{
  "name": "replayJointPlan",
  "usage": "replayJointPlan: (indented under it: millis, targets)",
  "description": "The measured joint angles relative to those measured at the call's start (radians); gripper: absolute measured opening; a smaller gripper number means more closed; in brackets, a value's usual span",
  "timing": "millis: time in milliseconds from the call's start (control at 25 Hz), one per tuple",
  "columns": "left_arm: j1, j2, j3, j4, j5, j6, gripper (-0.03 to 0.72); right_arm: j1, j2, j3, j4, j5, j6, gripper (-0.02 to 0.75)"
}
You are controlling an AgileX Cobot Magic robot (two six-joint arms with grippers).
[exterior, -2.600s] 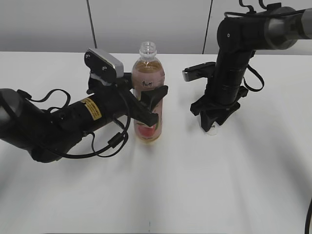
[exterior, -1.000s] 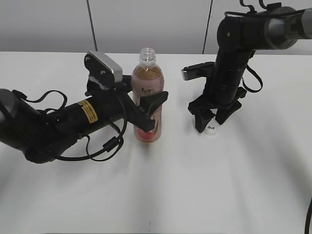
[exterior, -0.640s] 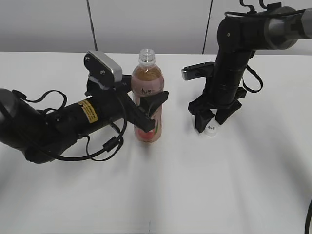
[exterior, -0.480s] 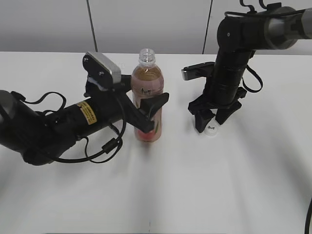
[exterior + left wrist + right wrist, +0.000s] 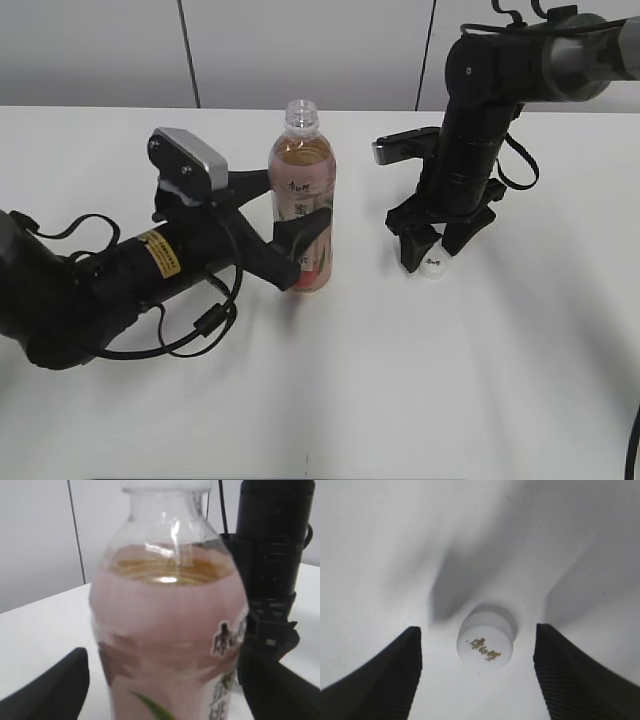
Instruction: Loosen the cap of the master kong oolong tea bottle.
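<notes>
The bottle [image 5: 302, 200] stands upright a little left of the middle of the exterior view, on the white table [image 5: 330, 400]. Its neck is open at the top, with amber tea up to the shoulder and a pink label below. The left gripper [image 5: 290, 232] comes in from the lower left of that view. Its fingers are spread, one to each side of the bottle, and they look just clear of the label. In the left wrist view the bottle [image 5: 170, 620] fills the frame, with one dark finger [image 5: 47, 690] low at the left edge and another low at the right.

The cap [image 5: 433, 266] lies on the table right of centre, well apart from the bottle. The right gripper [image 5: 432, 246] points straight down over it. In the right wrist view the white cap [image 5: 485, 643] sits lower centre between the two released fingers [image 5: 375, 680], with bare table on both sides of it.
</notes>
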Motion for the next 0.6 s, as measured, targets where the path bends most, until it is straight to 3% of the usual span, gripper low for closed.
replayJointPlan:
  millis: [320, 600]
  targets:
    - [0.000, -0.002, 0.103, -0.048, -0.004, 0.000, 0.585, 0.000, -0.010, 0.000, -0.002, 0.000, 0.000, 0.526]
    - [0.000, -0.069, 0.220, -0.155, -0.003, -0.006, 0.585, -0.012, -0.066, 0.000, 0.003, 0.022, 0.008, 0.526]
